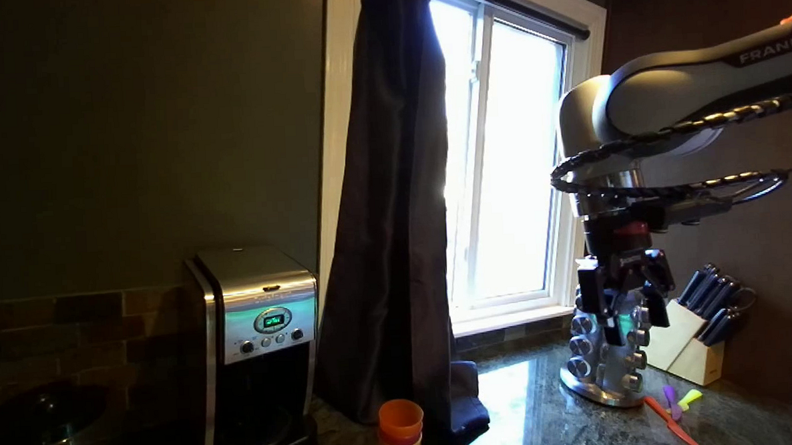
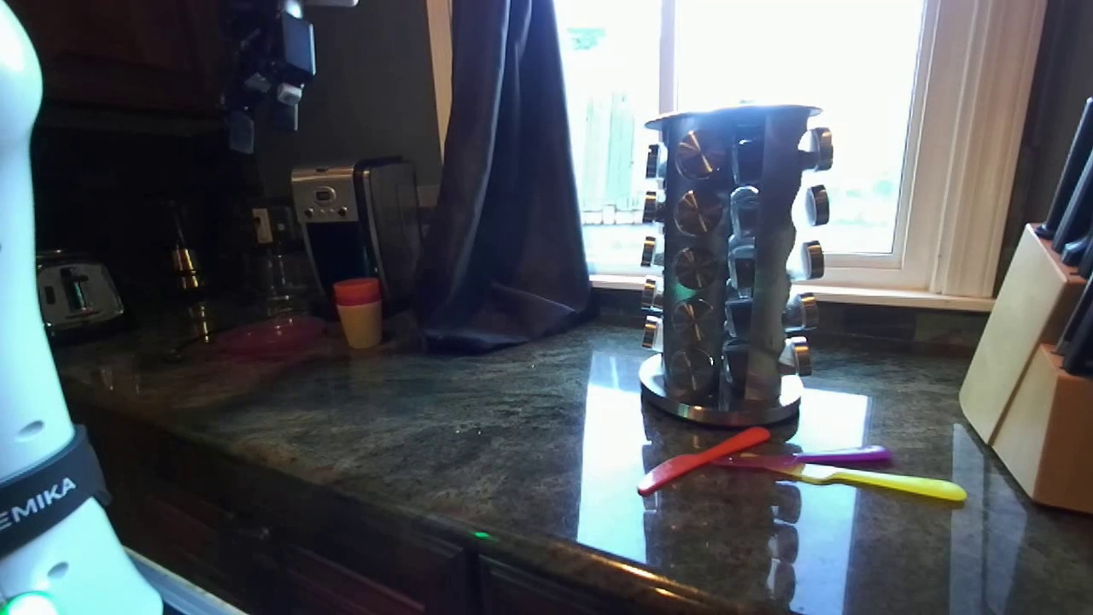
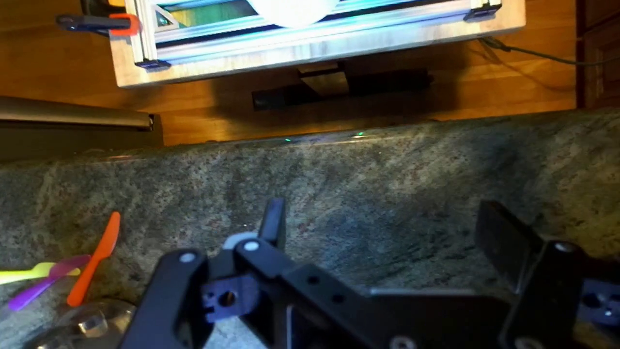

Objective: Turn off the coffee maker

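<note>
The coffee maker (image 1: 270, 301) is a boxy dark appliance with a brushed-steel front, standing on the counter against the wall. Its small display (image 1: 274, 320) glows green, with knobs and buttons below it. It also shows further back in an exterior view (image 2: 327, 188); it is out of the wrist view. My gripper (image 1: 631, 316) hangs pointing down, far to one side of the coffee maker, and overlaps the spice rack in that picture. It also shows at the upper left of an exterior view (image 2: 266, 94). In the wrist view the gripper (image 3: 386, 223) is open and empty above the counter.
A round spice rack (image 2: 721, 256), colored plastic knives (image 2: 704, 461) and a knife block (image 1: 685, 343) stand or lie on the counter (image 2: 384, 427). Stacked cups (image 1: 400, 429) and a dark curtain (image 1: 390, 249) are beside the coffee maker. A toaster (image 2: 81, 290) stands further back.
</note>
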Robot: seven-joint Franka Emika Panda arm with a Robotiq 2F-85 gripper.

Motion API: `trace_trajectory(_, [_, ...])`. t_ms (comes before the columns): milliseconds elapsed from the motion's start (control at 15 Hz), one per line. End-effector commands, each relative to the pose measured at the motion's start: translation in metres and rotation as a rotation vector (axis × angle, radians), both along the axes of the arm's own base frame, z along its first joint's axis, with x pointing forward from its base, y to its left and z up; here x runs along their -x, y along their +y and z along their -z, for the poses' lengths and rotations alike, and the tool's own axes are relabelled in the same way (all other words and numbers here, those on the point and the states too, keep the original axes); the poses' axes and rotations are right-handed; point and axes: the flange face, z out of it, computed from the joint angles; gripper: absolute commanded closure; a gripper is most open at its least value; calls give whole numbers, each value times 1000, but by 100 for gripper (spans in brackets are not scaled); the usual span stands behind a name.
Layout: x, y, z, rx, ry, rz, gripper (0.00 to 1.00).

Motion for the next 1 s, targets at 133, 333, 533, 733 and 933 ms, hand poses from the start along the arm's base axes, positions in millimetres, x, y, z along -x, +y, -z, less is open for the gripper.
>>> trace_trajectory(133, [-26, 108, 37, -5, -85, -158, 0])
trace_trajectory(333, [-42, 156, 51, -20, -176, -217, 0])
trace_trajectory(533, [-55, 196, 60, -33, -267, -262, 0])
trace_trajectory(733, [-80, 227, 65, -52, -354, -280, 0])
trace_trajectory(933, [-102, 252, 74, -54, -407, -304, 0])
